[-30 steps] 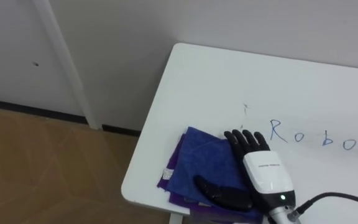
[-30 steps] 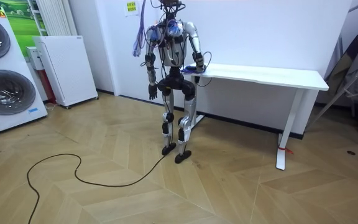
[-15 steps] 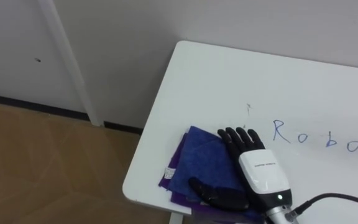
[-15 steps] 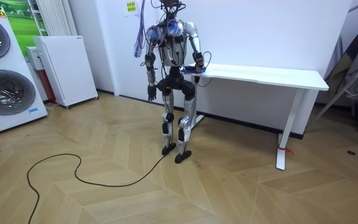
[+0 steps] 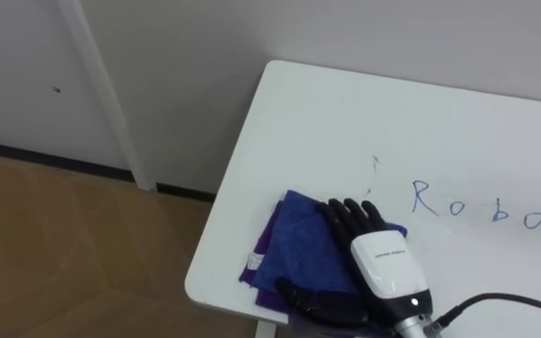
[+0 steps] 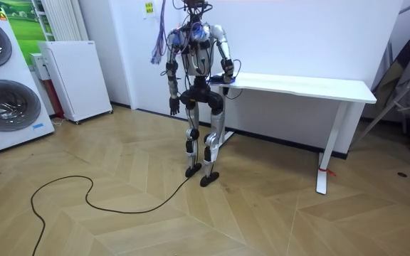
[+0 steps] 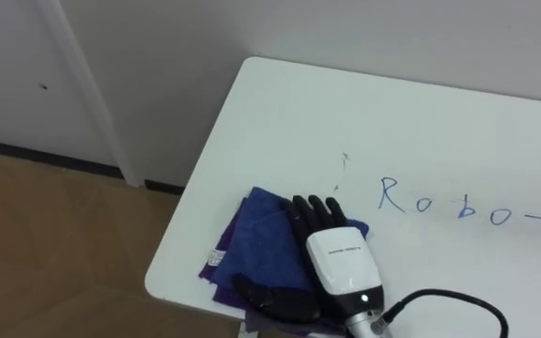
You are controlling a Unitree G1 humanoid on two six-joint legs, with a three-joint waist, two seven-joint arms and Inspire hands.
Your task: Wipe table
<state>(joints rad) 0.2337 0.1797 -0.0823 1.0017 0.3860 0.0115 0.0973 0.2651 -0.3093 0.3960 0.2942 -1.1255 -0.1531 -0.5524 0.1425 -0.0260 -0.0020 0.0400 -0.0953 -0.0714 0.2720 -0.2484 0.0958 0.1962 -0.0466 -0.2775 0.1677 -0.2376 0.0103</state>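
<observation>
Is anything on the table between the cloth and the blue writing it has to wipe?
Nothing visible. The right hand lies flat on the blue cloth at the table corner; only bare top separates the cloth from the writing to its right. The left hand hangs idle.

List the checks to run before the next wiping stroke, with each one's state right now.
1. Right hand flat on the blue cloth: ok, fingers straight, pressing down.
2. Cloth resting on the table: ok, though close to the near corner's edge.
3. Blue writing wiped: not ok, it lies untouched to the right of the cloth.
4. Path from cloth to writing: ok, bare tabletop between.
5. Left hand out of the way: ok, it hangs by the robot's side.
</observation>
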